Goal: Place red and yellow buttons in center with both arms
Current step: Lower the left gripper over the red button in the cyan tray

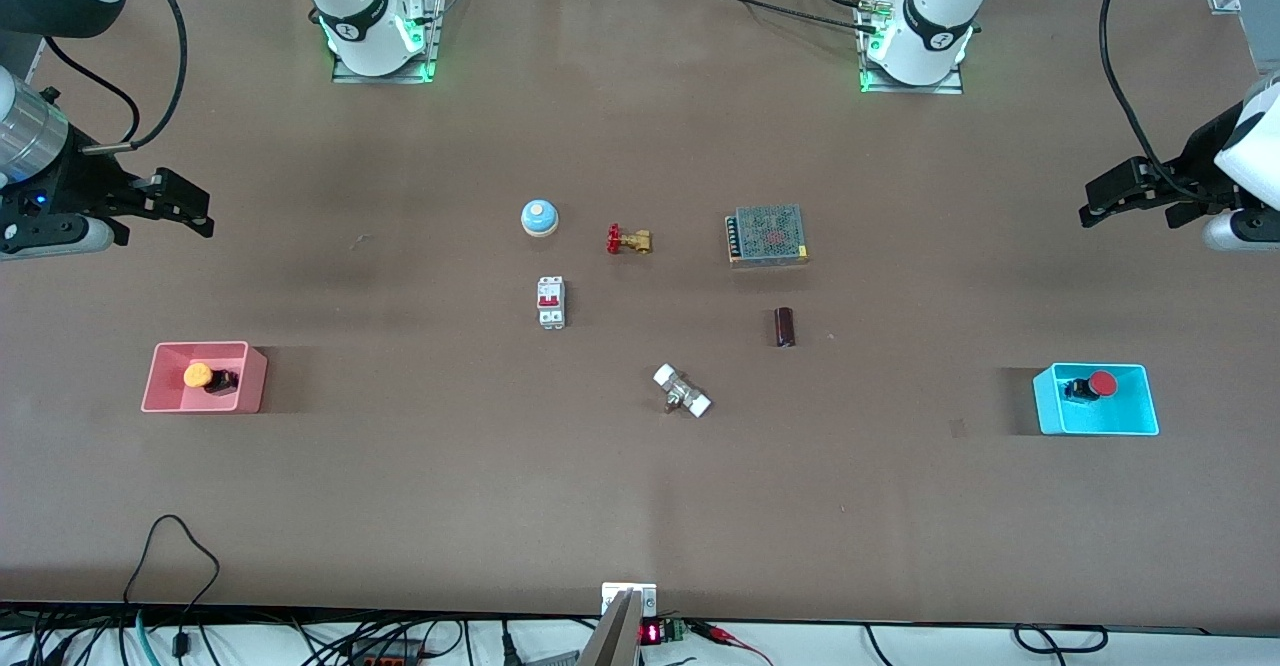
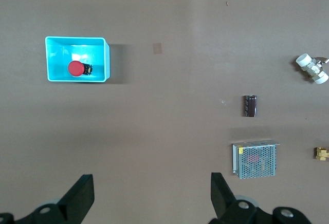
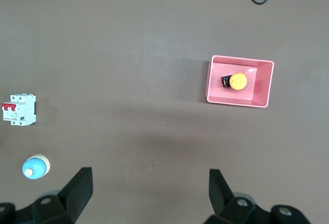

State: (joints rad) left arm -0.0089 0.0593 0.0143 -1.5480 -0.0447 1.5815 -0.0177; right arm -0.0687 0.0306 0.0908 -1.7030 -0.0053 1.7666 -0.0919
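The left gripper (image 1: 1095,208) hangs over bare table at the left arm's end, its two fingers (image 2: 82,197) spread wide with nothing between them. The right gripper (image 1: 190,208) hangs over the right arm's end, fingers (image 3: 79,188) equally parted and empty.

In the front view, at about five o'clock from the right gripper, one pink bin (image 1: 160,396) holds one yellow button (image 1: 198,375), lying on its side. At about six o'clock from the left gripper, one cyan bin (image 1: 1135,424) holds one red button (image 1: 1102,383), also lying over.

The center (image 1: 640,486) of the brown table carries six other single items. One blue bell (image 1: 539,216) sits farthest from the front camera, with one brass valve (image 1: 630,240) beside it at three o'clock, then one mesh power supply (image 1: 767,234). One white circuit breaker (image 1: 551,302) lies at six o'clock from the bell. One dark cylinder (image 1: 785,327) lies at six o'clock from the power supply. One white-capped fitting (image 1: 682,391) lies nearest the front camera.
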